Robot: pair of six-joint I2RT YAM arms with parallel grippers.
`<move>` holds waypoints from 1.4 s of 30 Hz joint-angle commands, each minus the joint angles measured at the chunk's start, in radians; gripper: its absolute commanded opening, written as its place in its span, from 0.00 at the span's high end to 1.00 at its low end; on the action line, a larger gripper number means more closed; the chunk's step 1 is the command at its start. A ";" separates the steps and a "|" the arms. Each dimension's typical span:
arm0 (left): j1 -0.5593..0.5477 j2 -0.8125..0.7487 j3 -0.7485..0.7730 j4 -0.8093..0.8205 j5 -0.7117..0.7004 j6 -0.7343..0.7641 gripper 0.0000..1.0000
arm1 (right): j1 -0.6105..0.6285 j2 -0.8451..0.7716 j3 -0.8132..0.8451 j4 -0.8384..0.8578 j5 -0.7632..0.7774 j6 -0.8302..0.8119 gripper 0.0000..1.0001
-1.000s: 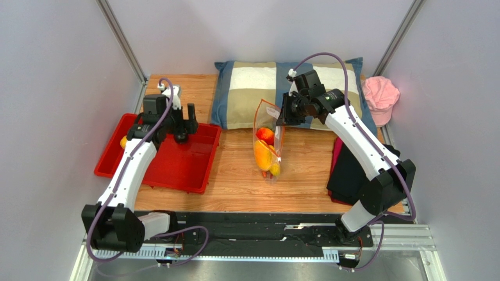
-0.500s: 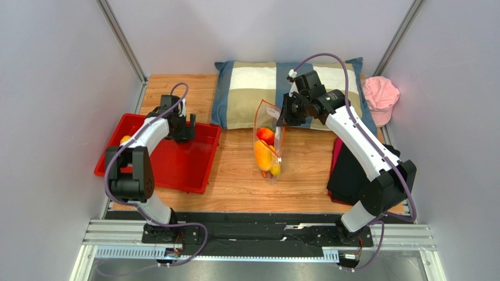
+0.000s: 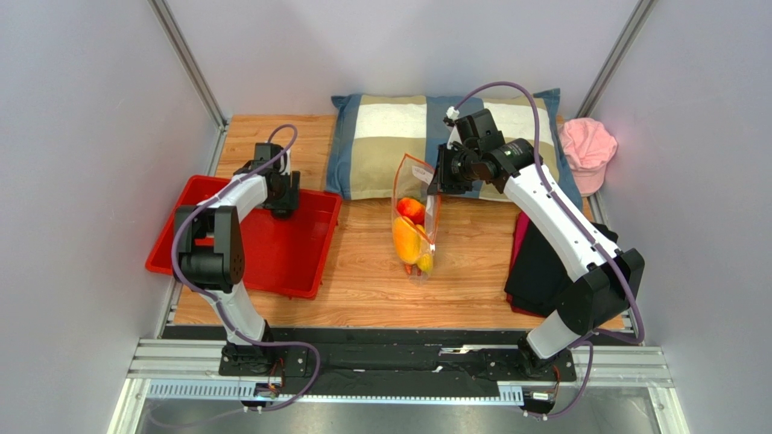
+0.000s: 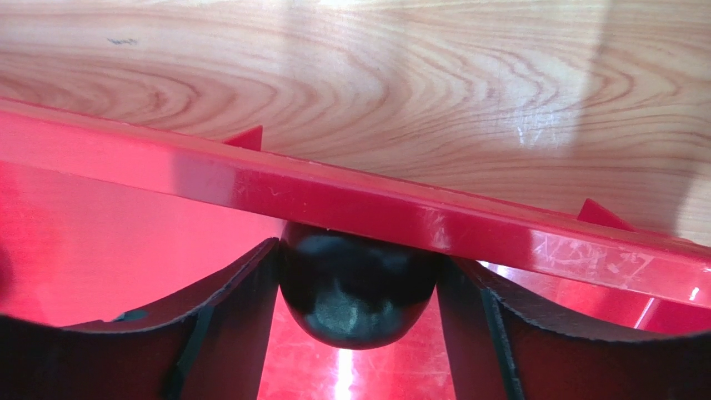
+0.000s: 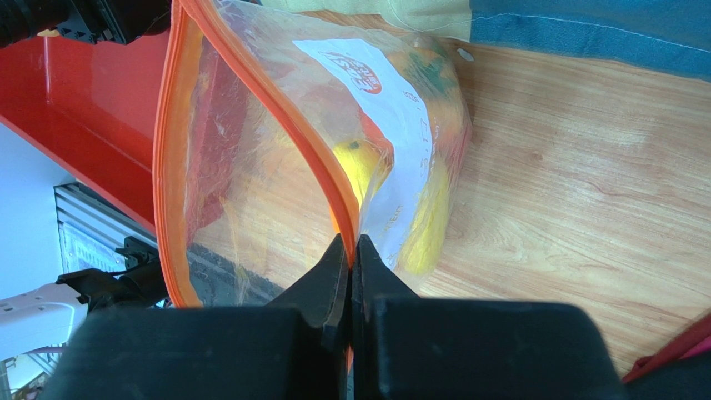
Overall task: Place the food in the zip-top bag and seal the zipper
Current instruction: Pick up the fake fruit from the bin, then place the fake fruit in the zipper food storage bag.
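The left gripper [image 4: 357, 260] is closing on the dark fruit [image 4: 350, 298] beneath the tray [image 4: 417, 218] rim, so lifting may snag it loose. The right gripper [image 5: 351, 250] pinches the bag [image 5: 392, 108] mouth.

The only print stands on the white label [image 5: 392, 125] of the zip-top bag [image 5: 242, 192]. It carries an orange-red logo [image 5: 352, 71] near one end and a line of small lettering [image 5: 416, 127] along one side, both too small and too creased to read in the right wrist view. In the top view the label shows only as a small white patch, and no other word, number or sign can be read anywhere.
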 commanded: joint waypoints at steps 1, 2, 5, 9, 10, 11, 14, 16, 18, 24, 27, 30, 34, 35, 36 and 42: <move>0.005 -0.021 0.010 0.032 -0.006 0.030 0.32 | -0.002 -0.004 0.033 0.029 -0.005 -0.006 1.00; 0.005 -0.026 0.008 0.032 -0.006 0.031 0.33 | -0.002 -0.003 0.034 0.031 -0.006 -0.007 1.00; 0.005 -0.028 0.005 0.032 0.000 0.039 0.39 | -0.002 0.004 0.038 0.031 -0.007 -0.004 1.00; 0.005 -0.040 0.025 -0.012 0.043 0.028 0.57 | -0.002 0.008 0.034 0.029 -0.012 -0.003 1.00; 0.005 -0.082 0.029 -0.023 0.065 0.022 0.64 | -0.004 0.008 0.036 0.031 -0.012 -0.001 1.00; 0.004 -0.115 0.036 -0.034 0.121 0.005 0.66 | -0.002 0.008 0.038 0.031 -0.012 -0.001 1.00; -0.045 -0.286 0.063 -0.051 0.242 -0.019 0.66 | -0.002 0.010 0.041 0.029 -0.013 -0.003 1.00; -0.090 -0.401 0.103 -0.060 0.305 -0.044 0.64 | -0.002 0.014 0.036 0.029 -0.015 -0.003 1.00; -0.173 -0.454 0.184 -0.046 0.396 -0.099 0.63 | -0.002 0.022 0.038 0.029 -0.018 -0.004 1.00; -0.433 -0.439 0.373 -0.029 0.442 -0.174 0.59 | -0.002 0.048 0.068 0.034 -0.025 0.004 1.00; -0.534 -0.388 0.418 -0.029 0.410 -0.182 0.56 | -0.004 0.059 0.077 0.035 -0.021 0.007 1.00; -0.613 -0.345 0.421 -0.029 0.399 -0.176 0.50 | -0.002 0.059 0.084 0.034 -0.015 0.004 1.00; -0.651 -0.278 0.427 -0.068 0.416 -0.179 0.43 | -0.002 0.057 0.087 0.032 -0.015 0.001 1.00; -0.653 -0.264 0.433 -0.083 0.421 -0.183 0.40 | -0.004 0.057 0.087 0.032 -0.013 -0.001 1.00; -0.652 -0.233 0.445 -0.098 0.419 -0.186 0.31 | -0.002 0.057 0.085 0.032 -0.012 -0.001 1.00; -0.589 -0.261 0.551 -0.204 0.442 -0.119 0.01 | -0.002 0.053 0.076 0.031 -0.007 -0.003 1.00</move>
